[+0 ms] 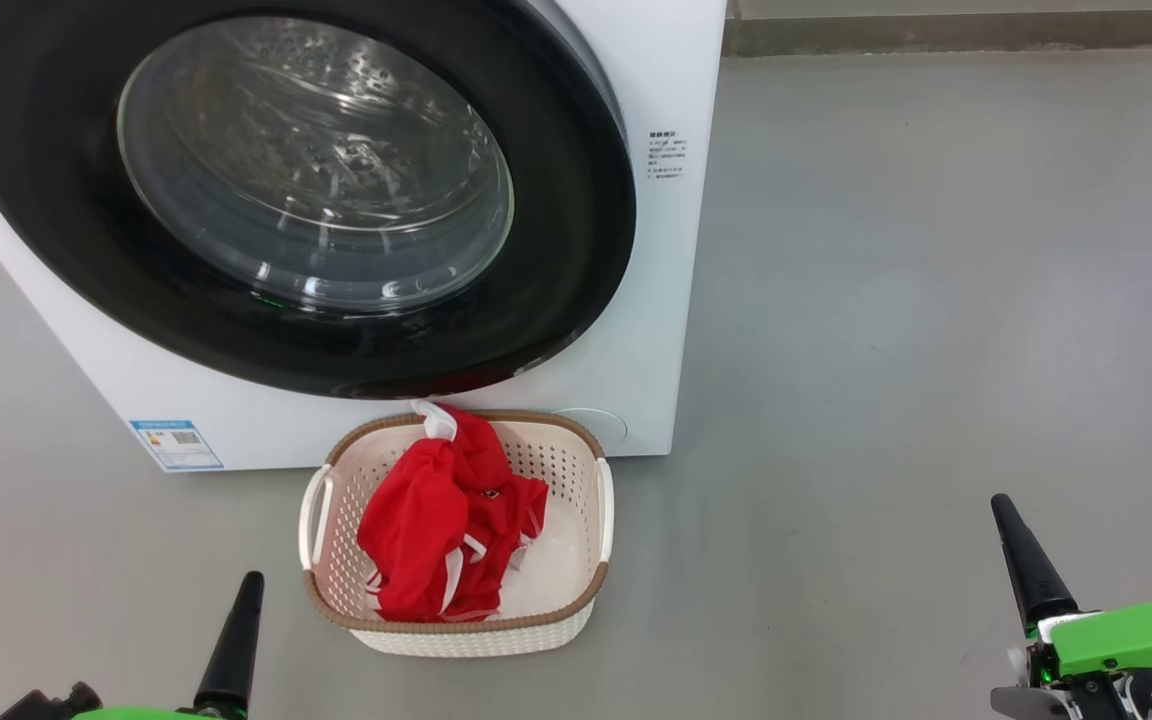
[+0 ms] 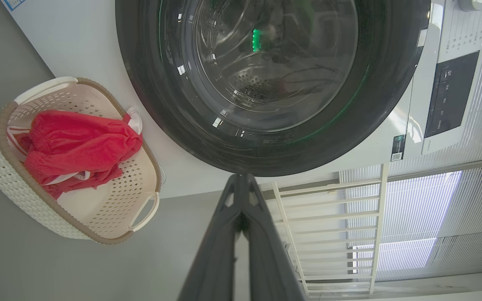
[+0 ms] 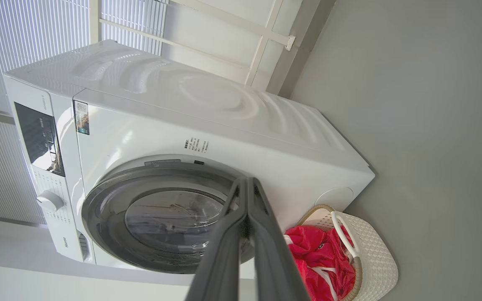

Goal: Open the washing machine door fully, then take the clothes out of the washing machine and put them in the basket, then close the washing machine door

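Bearing a blue label [image 1: 176,445], the washing machine [image 1: 266,425] shows unreadable print [image 1: 668,155]

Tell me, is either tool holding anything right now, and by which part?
Nothing is held. The left tool and the right tool are both shut and empty, clear of the basket, where the clothes lie.

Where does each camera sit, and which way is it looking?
Head view: on the robot's head, looking forward and down at the shut washing machine door and the basket of clothes; left gripper and right gripper poke up at the bottom.
Left wrist view: on the left wrist, looking along its shut gripper at the door.
Right wrist view: on the right wrist, looking along its shut gripper at the washing machine.
Shared: all three show door and basket.
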Motion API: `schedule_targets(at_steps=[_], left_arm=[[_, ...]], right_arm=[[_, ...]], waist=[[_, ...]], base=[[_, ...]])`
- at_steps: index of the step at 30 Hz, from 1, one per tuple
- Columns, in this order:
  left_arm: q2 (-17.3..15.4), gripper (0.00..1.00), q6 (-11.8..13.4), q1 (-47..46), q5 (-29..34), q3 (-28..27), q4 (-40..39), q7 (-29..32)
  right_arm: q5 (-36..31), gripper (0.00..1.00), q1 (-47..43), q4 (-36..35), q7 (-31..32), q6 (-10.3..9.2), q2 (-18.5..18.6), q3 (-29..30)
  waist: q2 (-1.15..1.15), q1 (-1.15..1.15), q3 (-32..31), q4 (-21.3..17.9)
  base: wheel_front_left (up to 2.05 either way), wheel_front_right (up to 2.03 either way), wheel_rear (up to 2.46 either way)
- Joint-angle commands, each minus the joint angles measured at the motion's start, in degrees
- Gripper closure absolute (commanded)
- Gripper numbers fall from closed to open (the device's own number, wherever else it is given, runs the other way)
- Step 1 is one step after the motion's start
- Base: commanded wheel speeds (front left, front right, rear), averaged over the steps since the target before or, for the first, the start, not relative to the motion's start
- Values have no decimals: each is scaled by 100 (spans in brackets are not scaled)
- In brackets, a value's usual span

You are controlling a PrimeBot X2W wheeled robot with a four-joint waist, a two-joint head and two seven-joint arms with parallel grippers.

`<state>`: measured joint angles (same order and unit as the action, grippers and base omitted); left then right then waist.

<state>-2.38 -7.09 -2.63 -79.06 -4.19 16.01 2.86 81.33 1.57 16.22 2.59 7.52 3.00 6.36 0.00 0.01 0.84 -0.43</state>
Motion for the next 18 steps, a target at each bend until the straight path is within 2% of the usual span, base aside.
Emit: schedule_targets(at_steps=[1, 18], left_arm=[[-53, 100, -34, -249, -157, -187, -166, 49], [-50, 100, -39, -340, -1141, -228, -192, 319]], right_arm=[[144, 100, 279, -177, 43, -2, 44, -82], [971, 100, 432, -215, 316, -3, 19, -27]], waist=[[0, 0, -4, 3], [0, 0, -57, 37]], base=[[0, 0, 0], [0, 0, 0]])
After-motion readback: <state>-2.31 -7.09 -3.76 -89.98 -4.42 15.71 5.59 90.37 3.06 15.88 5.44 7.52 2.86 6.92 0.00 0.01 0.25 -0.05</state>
